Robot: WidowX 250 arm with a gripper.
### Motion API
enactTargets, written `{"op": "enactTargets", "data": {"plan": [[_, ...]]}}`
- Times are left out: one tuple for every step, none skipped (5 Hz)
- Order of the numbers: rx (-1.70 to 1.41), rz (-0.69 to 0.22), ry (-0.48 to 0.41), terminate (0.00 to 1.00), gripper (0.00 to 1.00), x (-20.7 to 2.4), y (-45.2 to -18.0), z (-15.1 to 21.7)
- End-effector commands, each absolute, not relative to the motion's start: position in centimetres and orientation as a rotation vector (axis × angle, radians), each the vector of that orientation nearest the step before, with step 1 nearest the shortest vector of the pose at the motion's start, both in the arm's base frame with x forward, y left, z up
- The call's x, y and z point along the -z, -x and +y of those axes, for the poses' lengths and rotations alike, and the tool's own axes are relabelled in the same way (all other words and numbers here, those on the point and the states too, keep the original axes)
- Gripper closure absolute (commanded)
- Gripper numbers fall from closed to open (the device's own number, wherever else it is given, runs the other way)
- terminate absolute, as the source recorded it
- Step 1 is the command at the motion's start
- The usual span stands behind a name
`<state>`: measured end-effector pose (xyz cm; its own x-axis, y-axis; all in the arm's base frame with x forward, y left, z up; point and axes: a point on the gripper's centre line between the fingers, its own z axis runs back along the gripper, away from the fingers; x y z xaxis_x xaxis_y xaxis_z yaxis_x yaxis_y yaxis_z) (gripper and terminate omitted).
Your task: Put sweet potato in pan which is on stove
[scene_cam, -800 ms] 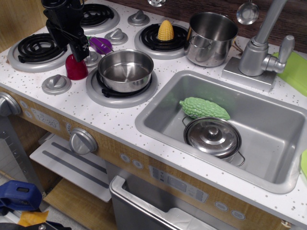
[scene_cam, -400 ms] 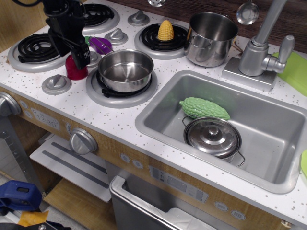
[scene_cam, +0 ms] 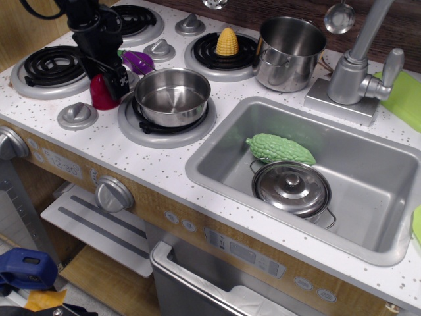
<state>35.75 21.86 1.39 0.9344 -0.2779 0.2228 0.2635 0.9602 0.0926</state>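
The dark-red sweet potato point(scene_cam: 100, 95) sits on the white speckled stove point(scene_cam: 99, 141), just left of the front burner. The shiny steel pan point(scene_cam: 172, 97) stands on that front burner and holds nothing. My black gripper point(scene_cam: 113, 80) has come down onto the right upper side of the sweet potato. One finger point(scene_cam: 122, 80) shows between the sweet potato and the pan; the other finger is hidden, so I cannot tell how the jaws stand. The sweet potato still rests on the stove top.
A purple eggplant toy point(scene_cam: 138, 61) lies just behind the gripper. Yellow corn point(scene_cam: 227, 41) stands on the back burner, beside a tall steel pot point(scene_cam: 291, 52). The sink point(scene_cam: 217, 172) holds a green gourd point(scene_cam: 279, 149) and a lidded pot point(scene_cam: 292, 189). Grey knobs point(scene_cam: 77, 115) dot the stove.
My gripper has come down and a little to the right, from above the sweet potato onto it. The sweet potato and the pan have not moved.
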Motion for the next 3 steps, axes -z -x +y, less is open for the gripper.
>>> {"op": "enactTargets", "data": {"plan": [[0.258, -0.294, -0.045, 0.0, 0.0, -1.8, -36.2, 23.1], [0.232, -0.293, -0.03, 0.0, 0.0, -1.4, -36.3, 23.1], [0.229, -0.278, -0.053, 0.0, 1.0, -2.9, -36.4, 22.8]]}}
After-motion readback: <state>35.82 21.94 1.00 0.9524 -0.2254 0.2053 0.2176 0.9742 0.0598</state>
